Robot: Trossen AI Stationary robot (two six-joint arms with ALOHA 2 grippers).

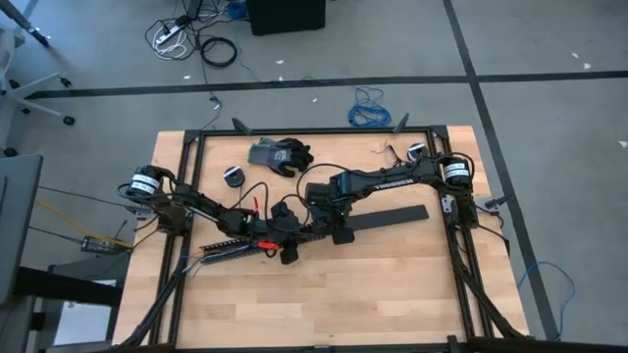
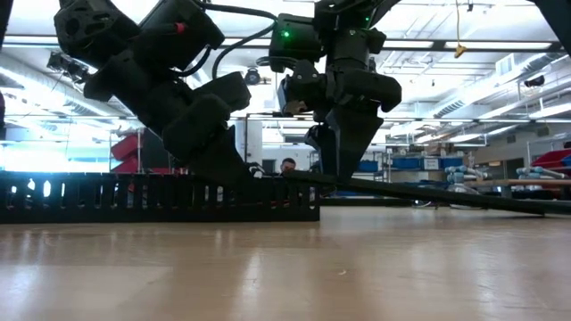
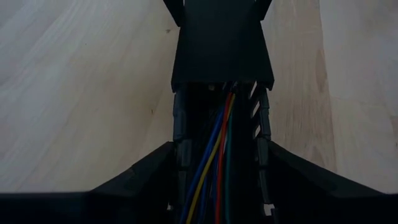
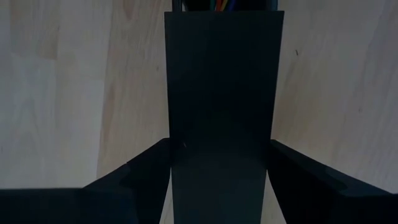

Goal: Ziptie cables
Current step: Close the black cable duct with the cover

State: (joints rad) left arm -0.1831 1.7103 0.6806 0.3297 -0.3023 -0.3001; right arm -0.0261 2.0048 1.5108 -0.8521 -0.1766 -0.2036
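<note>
2 arms on pale wooden table (image 1: 324,294), left pincer (image 3: 219,163) straddling slotted channel (image 3: 186,130), right pincer (image 4: 219,155) part open around black lid (image 4: 222,81).

Place: robotics lab or workshop
Evidence: wooden worktop (image 1: 392,284) in a black frame, taped grey floor (image 1: 549,59), far blue storage bins (image 2: 406,164), ceiling strip lights (image 2: 473,67)

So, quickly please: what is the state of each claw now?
Left claw: closed around the slotted channel with the cables inside.
Right claw: part open around the flat black cover strip.
</note>
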